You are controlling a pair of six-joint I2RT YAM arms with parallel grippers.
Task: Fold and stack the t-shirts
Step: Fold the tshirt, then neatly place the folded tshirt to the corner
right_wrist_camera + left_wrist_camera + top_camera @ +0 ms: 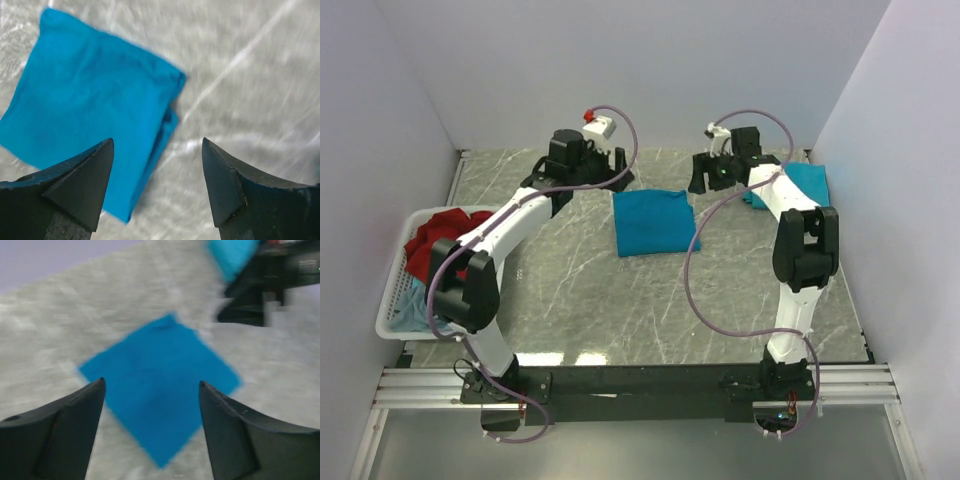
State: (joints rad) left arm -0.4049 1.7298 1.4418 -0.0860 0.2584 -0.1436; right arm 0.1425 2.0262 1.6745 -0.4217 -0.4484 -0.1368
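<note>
A folded teal-blue t-shirt lies flat as a neat square in the middle of the marble table. It also shows in the left wrist view and in the right wrist view. A second folded teal-blue t-shirt lies at the back right, partly hidden by the right arm. My left gripper is open and empty, raised above the table left of the square's far edge. My right gripper is open and empty, raised above the table right of that edge. Red and pale grey-blue t-shirts lie in the basket.
A white slatted plastic basket stands at the table's left edge. Grey walls close the table in at the back and both sides. The arm bases and a metal rail run along the near edge.
</note>
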